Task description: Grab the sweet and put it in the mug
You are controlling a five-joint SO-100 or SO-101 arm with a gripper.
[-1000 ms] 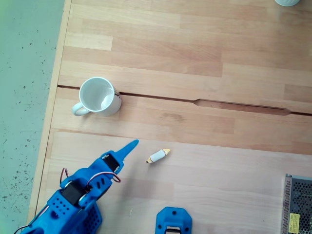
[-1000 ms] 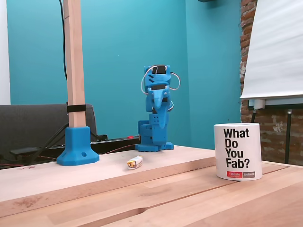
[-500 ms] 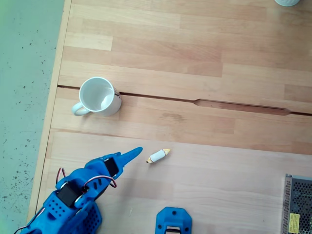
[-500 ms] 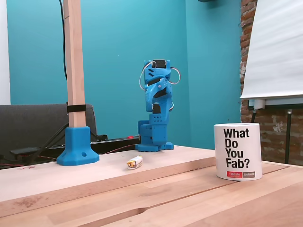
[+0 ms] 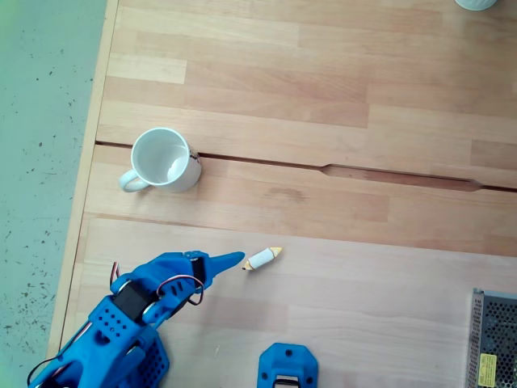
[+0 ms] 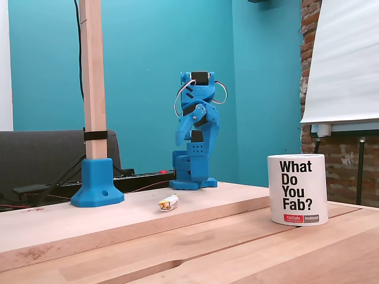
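The blue pincer points toward the right in the top-down fixed view, its tip just beside the left twisted end of the sweet; whether they touch cannot be told from there. In the low side-on fixed view the pincer hangs well above the surface, so its tip appears to be up in the air and not down at the sweet. Its fingers seem to lie together and hold nothing, though neither view shows the gap between them clearly enough to be sure. The sweet lies flat on the pale wooden surface, slanting slightly up to the right, with its white body between yellowish ends. The mug stands upright well away from it, up and to the left in the top-down view, open mouth showing a white inside and handle toward the left edge. From the side the mug bears the black words "What Do You Fab?". A blue base holds a wooden post upright behind the sweet.
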